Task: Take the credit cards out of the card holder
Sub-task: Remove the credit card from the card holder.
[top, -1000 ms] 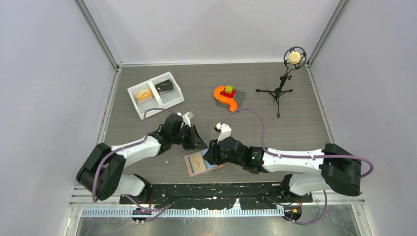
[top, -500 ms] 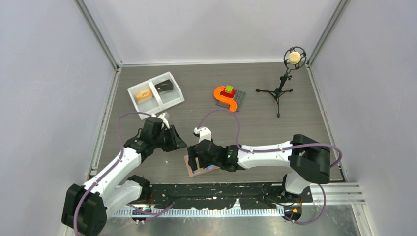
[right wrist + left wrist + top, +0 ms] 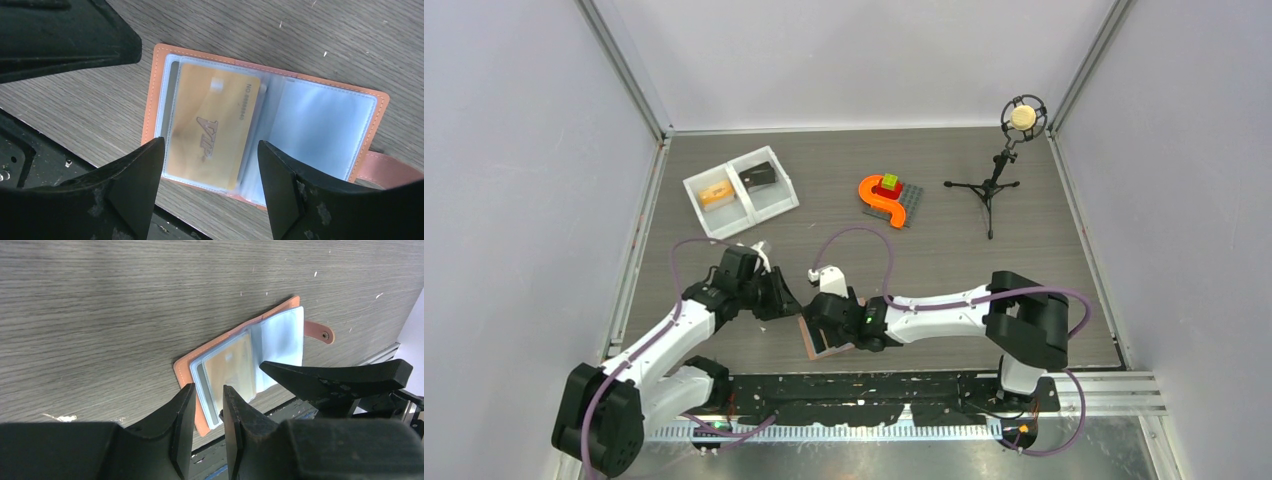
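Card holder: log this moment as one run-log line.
card holder: open flat on table | gold card: in its pocket, not out | right gripper: open, over the card | left gripper: slightly open, empty, at holder's edge

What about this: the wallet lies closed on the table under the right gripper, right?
No: the wallet lies open, not closed, a gold card showing, as the right wrist view shows. It is on the table under the right gripper.
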Tool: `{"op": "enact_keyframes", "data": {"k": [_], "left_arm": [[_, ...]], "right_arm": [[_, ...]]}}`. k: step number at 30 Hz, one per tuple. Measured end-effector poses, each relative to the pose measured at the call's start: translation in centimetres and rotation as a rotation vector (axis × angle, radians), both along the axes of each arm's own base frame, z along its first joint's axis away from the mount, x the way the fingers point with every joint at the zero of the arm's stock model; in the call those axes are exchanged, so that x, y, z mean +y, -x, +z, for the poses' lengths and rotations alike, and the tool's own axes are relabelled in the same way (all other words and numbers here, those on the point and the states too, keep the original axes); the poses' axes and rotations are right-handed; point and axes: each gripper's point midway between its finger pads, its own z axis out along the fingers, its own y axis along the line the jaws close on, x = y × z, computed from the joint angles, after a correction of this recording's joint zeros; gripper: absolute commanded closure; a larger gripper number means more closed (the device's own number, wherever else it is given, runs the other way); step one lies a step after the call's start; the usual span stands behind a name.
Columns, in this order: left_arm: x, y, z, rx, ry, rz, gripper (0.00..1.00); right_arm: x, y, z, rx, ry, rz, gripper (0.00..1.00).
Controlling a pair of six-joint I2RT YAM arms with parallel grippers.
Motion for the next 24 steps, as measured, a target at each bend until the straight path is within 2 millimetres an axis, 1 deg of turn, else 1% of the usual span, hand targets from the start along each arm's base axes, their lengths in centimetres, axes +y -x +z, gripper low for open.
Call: {"op": "enact_keyframes", "data": {"k": [9,13,17,24], "left_arm": [[-0.1,0.6,-0.9,0.022,0.007,-0.011,0.71],[-0.1,0.6,-1.3,0.034,0.005,-0.014,0.72],[-0.2,0.6,-1.6,0.041,0.007,-0.017,0.72],[-0.4,0.5,-1.5,0.037,0.015,-0.022,0.72]], "right_arm": [[0.4,0.0,-1.0,0.01,0.031,0.0,0.22],[0.5,0.0,-1.0,0.011,0.039,-0.002,0.22],[0.6,-0.1,-1.0,0.006,0.059,-0.007,0.24],[0.5,-0.1,-1.1,0.0,0.072,-0.024,0.31]]}}
